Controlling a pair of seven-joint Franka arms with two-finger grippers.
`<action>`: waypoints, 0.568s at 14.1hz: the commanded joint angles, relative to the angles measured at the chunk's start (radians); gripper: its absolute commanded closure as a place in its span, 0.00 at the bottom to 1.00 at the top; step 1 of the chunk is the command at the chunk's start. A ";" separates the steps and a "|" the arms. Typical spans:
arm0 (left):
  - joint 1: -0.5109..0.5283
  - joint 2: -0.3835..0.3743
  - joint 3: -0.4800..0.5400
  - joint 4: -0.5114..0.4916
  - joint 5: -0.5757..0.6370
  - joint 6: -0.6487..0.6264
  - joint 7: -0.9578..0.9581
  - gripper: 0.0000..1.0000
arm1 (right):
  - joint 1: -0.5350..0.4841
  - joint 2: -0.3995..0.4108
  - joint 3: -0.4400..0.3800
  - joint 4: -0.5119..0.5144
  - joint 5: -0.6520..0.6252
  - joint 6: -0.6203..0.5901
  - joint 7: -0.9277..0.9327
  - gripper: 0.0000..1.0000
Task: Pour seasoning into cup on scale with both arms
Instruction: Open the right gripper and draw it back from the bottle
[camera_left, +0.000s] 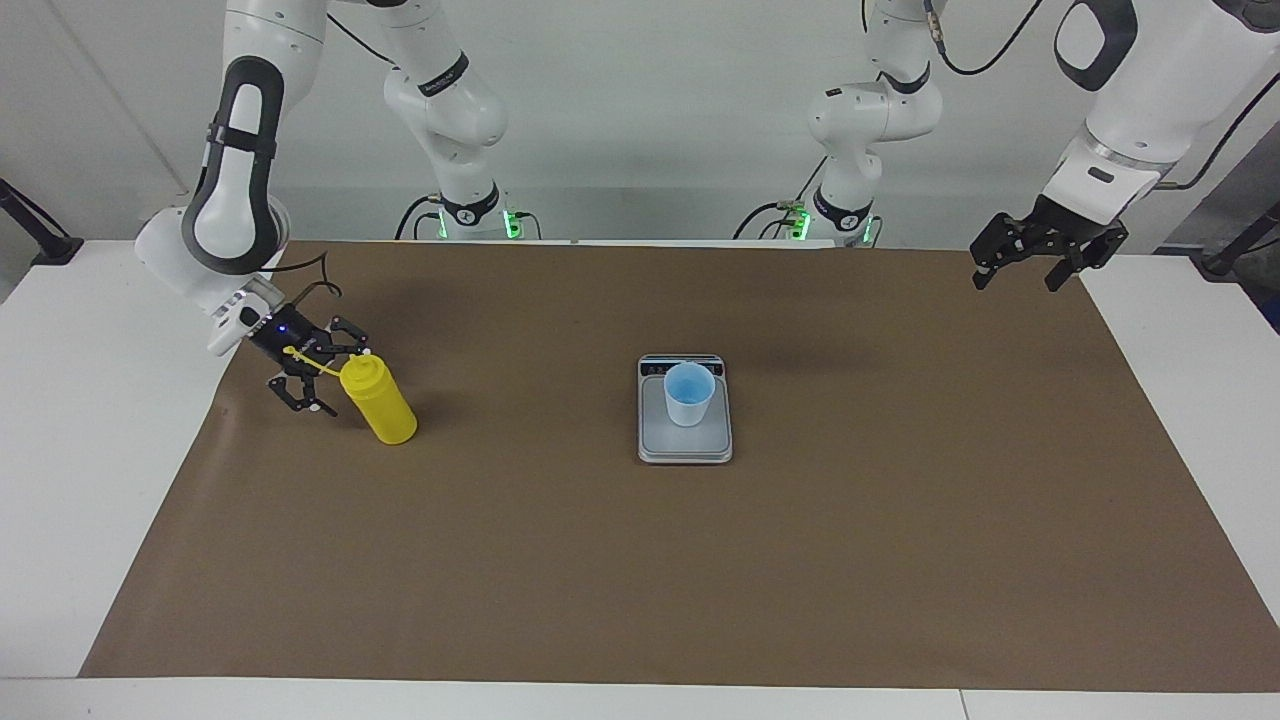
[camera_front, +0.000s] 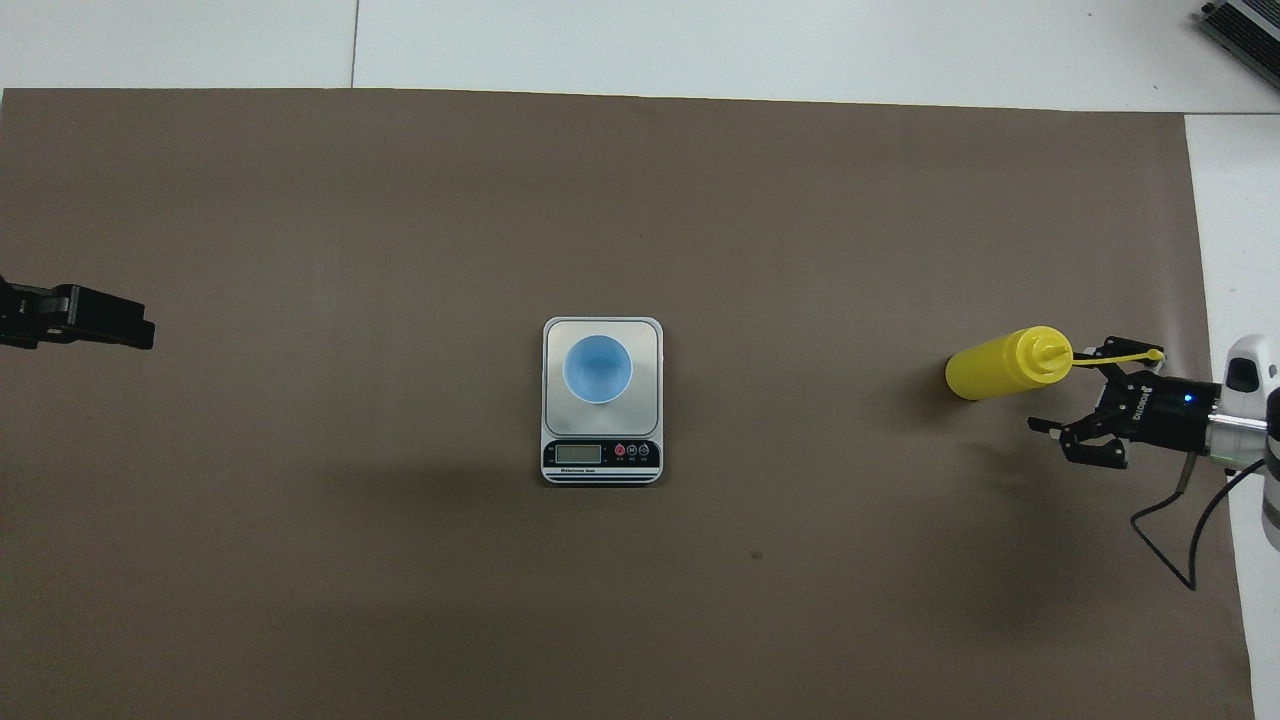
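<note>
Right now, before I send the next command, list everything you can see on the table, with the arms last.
Seasoning bottle: one, bright yellow, standing on the brown mat at the right arm's end of the table, held by nothing.
Cup: one, light blue, upright on the scale's plate.
Scale: one, silver-grey, mid-table, display end toward the robots.
Brown mat: one, covering most of the white table.
Right gripper: one, black, open, beside the bottle's top; the bottle's yellow cap strap lies across it.
Left gripper: one, black, open, waiting raised over the mat at the left arm's end.
</note>
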 joint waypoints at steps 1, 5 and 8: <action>0.013 -0.026 -0.005 -0.031 -0.006 0.011 0.000 0.00 | -0.022 -0.025 -0.018 0.057 -0.141 -0.054 0.020 0.00; 0.013 -0.026 -0.005 -0.031 -0.006 0.011 0.000 0.00 | -0.020 -0.088 -0.034 0.117 -0.292 -0.055 0.105 0.00; 0.013 -0.026 -0.005 -0.031 -0.006 0.012 0.000 0.00 | -0.009 -0.157 -0.031 0.117 -0.363 -0.057 0.349 0.00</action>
